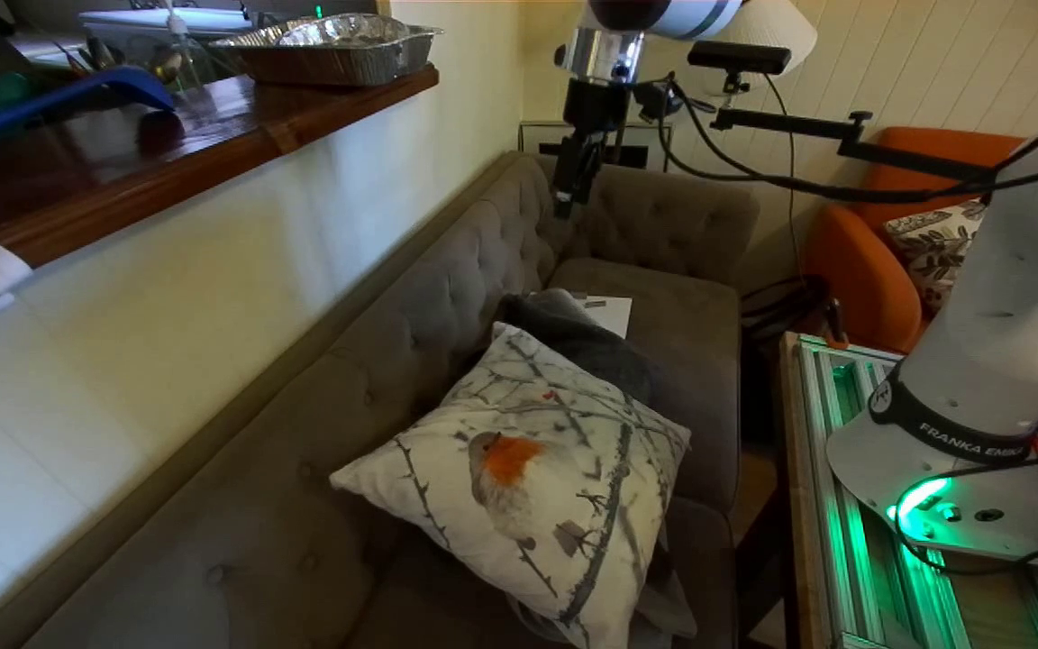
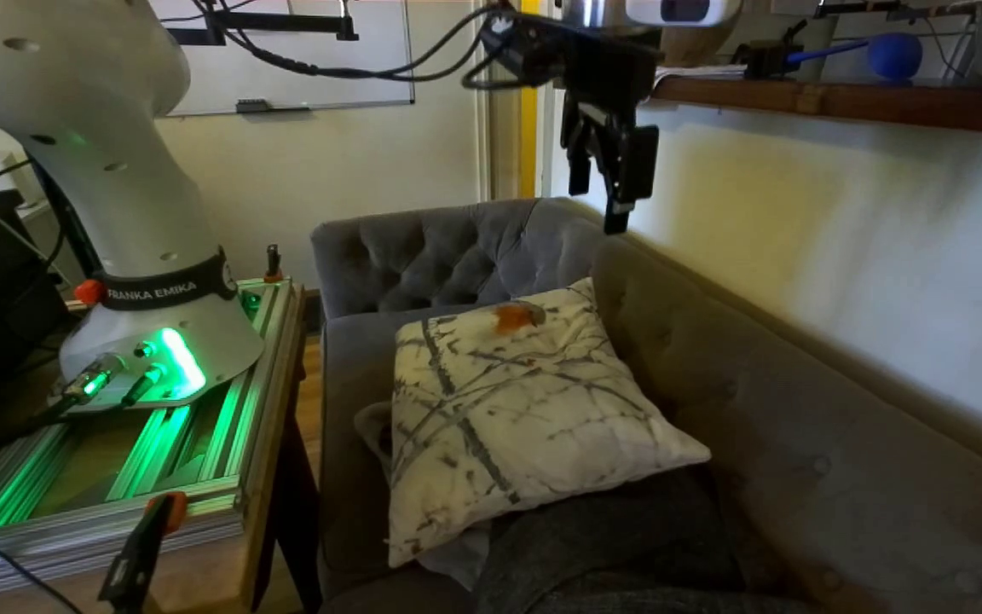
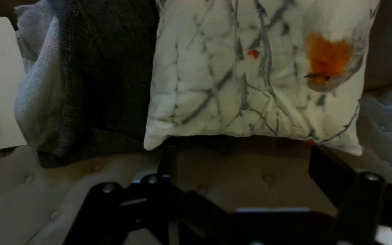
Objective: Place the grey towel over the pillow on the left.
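Most of the pillow [image 1: 564, 487] shows in an exterior view, its printed bird [image 1: 503, 469] facing up, though we lose the lowest corner to the bottom edge. It lies on the sofa [image 1: 393, 361]. Directly behind it is the grey towel [image 1: 605, 351], bunched, its near side hidden by the pillow; beyond that juts a flat white thing [image 1: 611, 314] we cannot identify. Paler cloth [image 1: 670, 608] peeps from beneath the pillow; we cannot tell whether it belongs to the towel. The gripper [image 1: 564, 205] hangs above the sofa, seen edge-on, so its gap does not read from there. The robot arm [image 1: 1015, 361] runs out of frame and covers part of an orange chair [image 1: 857, 270].

In an exterior view with a clamp [image 2: 135, 558] cropped at the lower edge, we see the gripper's fingers [image 2: 638, 158] standing apart in the air. The towel runs off the bottom, and a pillow corner overhangs it; how far it reaches underneath we cannot say.

Dim as the wrist view is, we make out the fingers, dark and blurred, spread wide, with the sofa's tufted back showing between them. The top edge cuts off both pillow and towel, which lie side by side; the towel's folds are nearly black.
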